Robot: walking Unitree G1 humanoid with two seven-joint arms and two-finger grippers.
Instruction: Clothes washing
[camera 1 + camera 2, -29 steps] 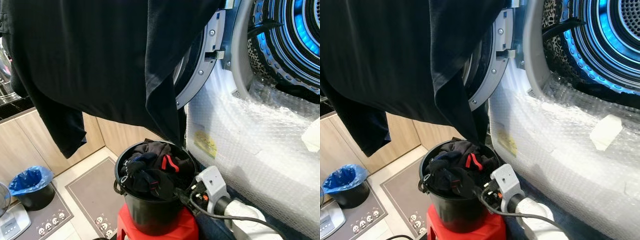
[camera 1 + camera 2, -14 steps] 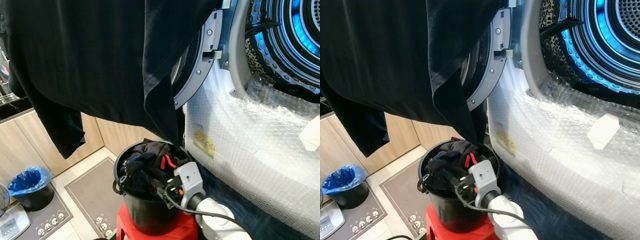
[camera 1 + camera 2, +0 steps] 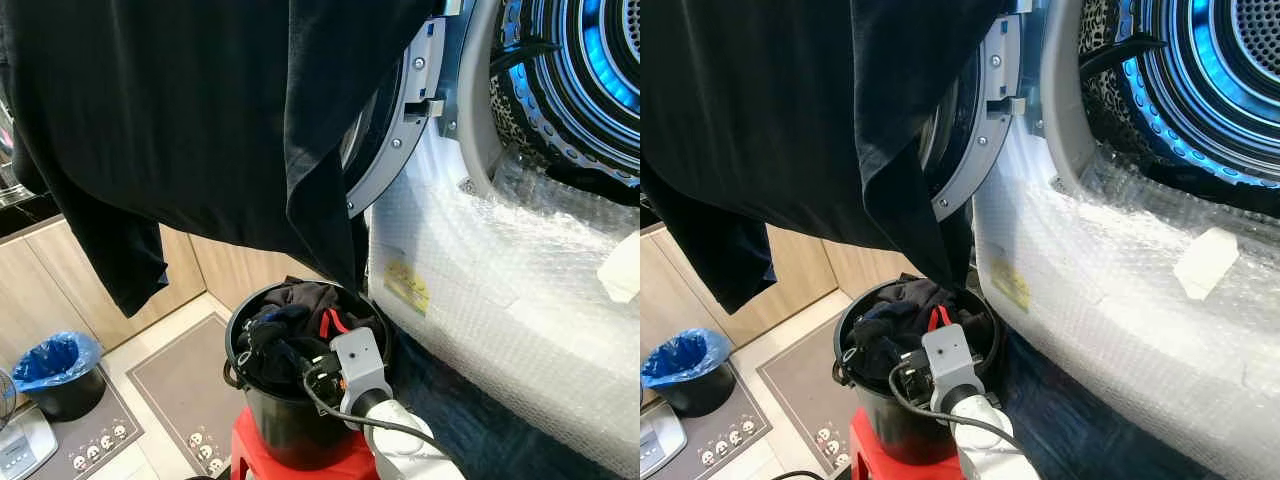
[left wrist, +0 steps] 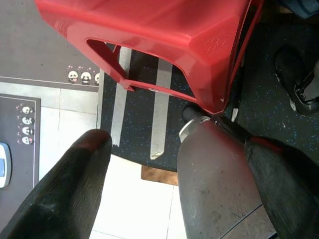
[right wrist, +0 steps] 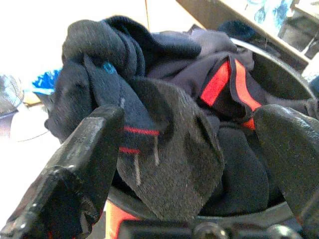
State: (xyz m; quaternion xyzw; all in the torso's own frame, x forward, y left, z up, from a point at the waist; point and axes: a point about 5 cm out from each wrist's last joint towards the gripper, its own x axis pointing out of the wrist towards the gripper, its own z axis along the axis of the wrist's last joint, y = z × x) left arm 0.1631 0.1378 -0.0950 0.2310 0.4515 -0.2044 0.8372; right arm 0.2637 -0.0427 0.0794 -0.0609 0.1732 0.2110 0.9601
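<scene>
A black bucket (image 3: 290, 425) heaped with dark clothes (image 3: 300, 325) stands on a red stool (image 3: 262, 455) in front of the washing machine. My right gripper (image 5: 194, 122) is open at the bucket's near rim. Its fingers (image 5: 89, 149) stand on either side of a dark grey sock (image 5: 174, 159) with red stripes and are not closed on it. A large black garment (image 3: 200, 120) hangs from above, and its upper end is out of frame. My left gripper (image 4: 179, 144) hangs open low beside the red stool (image 4: 164, 35).
The washer's round door (image 3: 400, 130) stands open, and the drum (image 3: 590, 70) glows blue. Bubble wrap (image 3: 500, 270) covers the machine's front. On the floor at the left are a bin with a blue bag (image 3: 55, 365), a scale (image 3: 20, 445) and grey mats (image 3: 170, 390).
My right arm has swung left from beside the bucket to its near rim, bringing the open gripper up to the clothes. The hanging garment has stayed where it was.
</scene>
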